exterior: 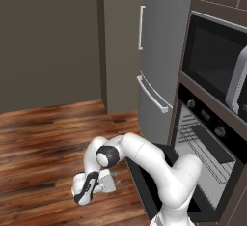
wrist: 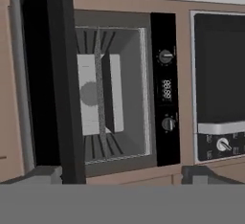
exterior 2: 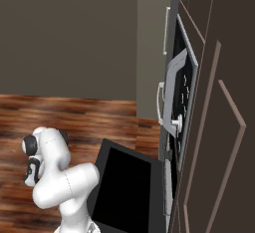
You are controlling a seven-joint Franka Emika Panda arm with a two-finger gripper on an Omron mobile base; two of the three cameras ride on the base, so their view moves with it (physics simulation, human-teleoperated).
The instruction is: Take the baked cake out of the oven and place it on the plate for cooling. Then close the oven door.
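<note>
Below microwave [exterior: 214, 61], oven door [exterior 2: 127, 187] dropped flat, outward.

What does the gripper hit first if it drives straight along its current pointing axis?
Probably nothing short of the oven: the open gripper looks into its open cavity, toward the dark tray on the rack. The lowered oven door sits beside that line; depth unclear.
</note>
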